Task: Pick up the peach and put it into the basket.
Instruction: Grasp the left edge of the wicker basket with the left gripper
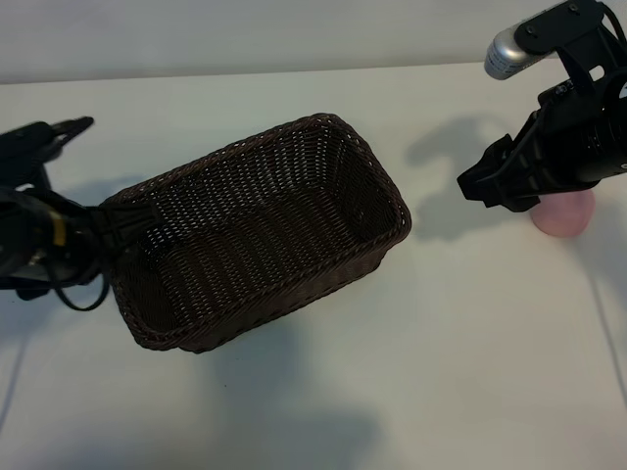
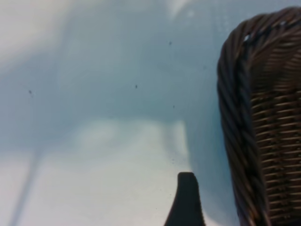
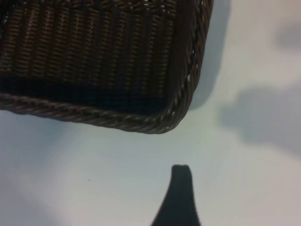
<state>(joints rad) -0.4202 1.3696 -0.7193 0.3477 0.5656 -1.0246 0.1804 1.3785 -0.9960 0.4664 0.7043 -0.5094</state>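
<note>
The peach, small and pale pink, lies on the white table at the far right, partly hidden behind my right arm. My right gripper hangs open just left of the peach, between it and the basket, holding nothing. The dark brown wicker basket stands at an angle in the middle with nothing in it. In the right wrist view one finger points at the basket's corner; the peach is out of that view. My left gripper is open by the basket's left end. Its finger shows beside the basket's rim.
The white table stretches bare in front of the basket and to its right. A thin shadow runs down the table's right side. Dark cables loop under the left arm.
</note>
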